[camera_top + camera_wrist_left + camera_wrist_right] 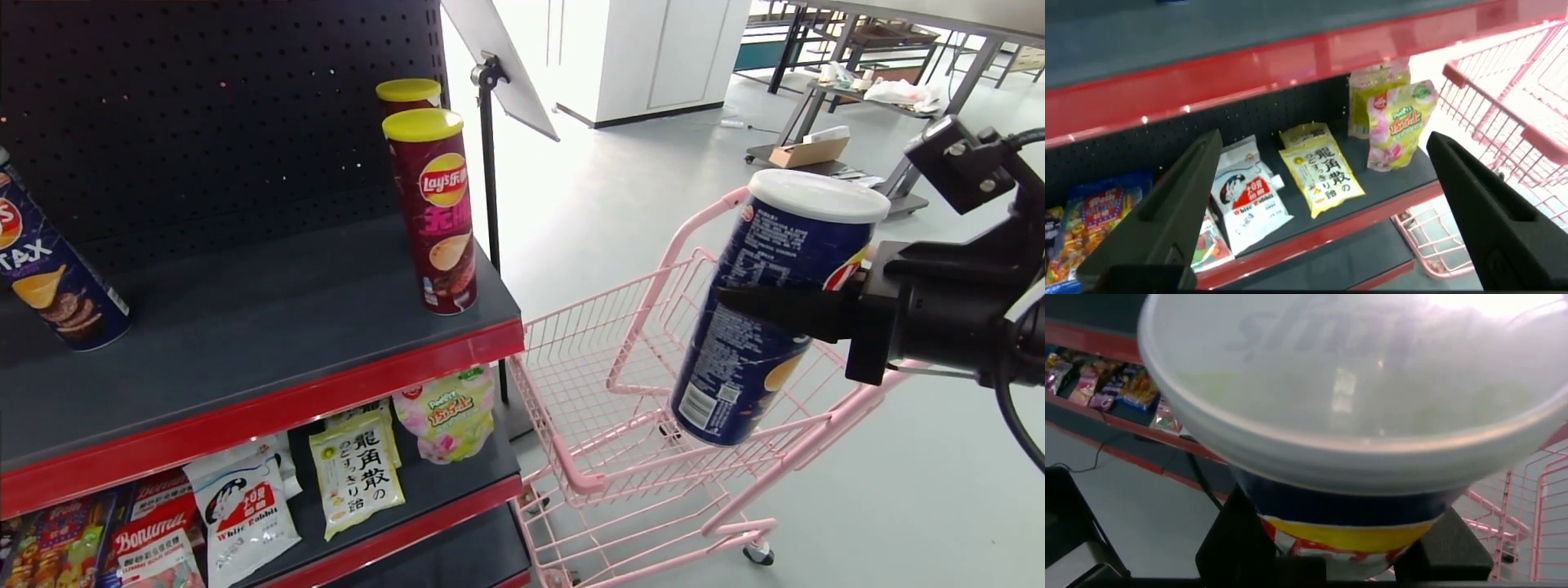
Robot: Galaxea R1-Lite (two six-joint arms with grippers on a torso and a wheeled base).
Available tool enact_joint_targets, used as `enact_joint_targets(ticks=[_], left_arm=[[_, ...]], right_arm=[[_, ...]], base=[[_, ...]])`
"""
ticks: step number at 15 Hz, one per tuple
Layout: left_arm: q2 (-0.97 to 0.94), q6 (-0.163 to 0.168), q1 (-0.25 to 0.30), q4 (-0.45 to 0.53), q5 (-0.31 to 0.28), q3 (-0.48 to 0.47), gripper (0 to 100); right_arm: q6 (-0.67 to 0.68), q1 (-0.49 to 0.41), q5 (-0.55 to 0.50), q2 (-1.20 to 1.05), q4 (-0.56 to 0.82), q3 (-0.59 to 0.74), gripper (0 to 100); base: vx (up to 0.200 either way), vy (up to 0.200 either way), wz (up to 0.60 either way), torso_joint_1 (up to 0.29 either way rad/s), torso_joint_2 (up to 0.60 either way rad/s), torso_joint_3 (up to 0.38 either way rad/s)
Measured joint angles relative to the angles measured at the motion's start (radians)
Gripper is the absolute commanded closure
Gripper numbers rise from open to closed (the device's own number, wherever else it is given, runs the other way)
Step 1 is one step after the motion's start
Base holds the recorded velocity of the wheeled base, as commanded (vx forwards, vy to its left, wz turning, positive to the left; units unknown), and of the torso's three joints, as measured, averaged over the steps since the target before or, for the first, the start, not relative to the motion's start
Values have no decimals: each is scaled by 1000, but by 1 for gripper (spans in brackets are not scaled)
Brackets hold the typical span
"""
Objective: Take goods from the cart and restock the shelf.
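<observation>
My right gripper (775,304) is shut on a blue chip can with a white lid (759,367). It holds the can slightly tilted above the pink cart (604,359), to the right of the shelf. In the right wrist view the can's lid (1355,400) sits close to the camera, with dark fingers (1237,543) on either side of the can body. The top shelf board (245,327) carries two maroon cans with yellow lids (433,212) at its right end and a blue can (49,269) at far left. My left gripper (1323,212) is open and faces the lower shelf, with nothing between its fingers.
Snack bags lie on the lower shelf: a white one (1245,204), a yellow one (1319,167) and a pink-green one (1396,122). A black stand pole (488,163) rises beside the shelf's right end. Tables and a cardboard box (808,151) stand far back right, across open grey floor.
</observation>
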Motion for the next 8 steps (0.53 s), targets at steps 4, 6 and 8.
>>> enact_joint_targets(ticks=[4, 6, 8], left_arm=[[0, 0, 0, 0, 0, 0, 0], [0, 0, 0, 0, 0, 0, 0], [0, 0, 0, 0, 0, 0, 0]], right_arm=[[0, 2, -8, -2, 3, 3, 100], [0, 2, -10, -2, 5, 6, 100], [0, 1, -26, -2, 5, 15, 100]], base=[[0, 0, 0, 154, -388, -231], [0, 0, 0, 13, -38, -23], [0, 0, 300, 4, -1, -4]])
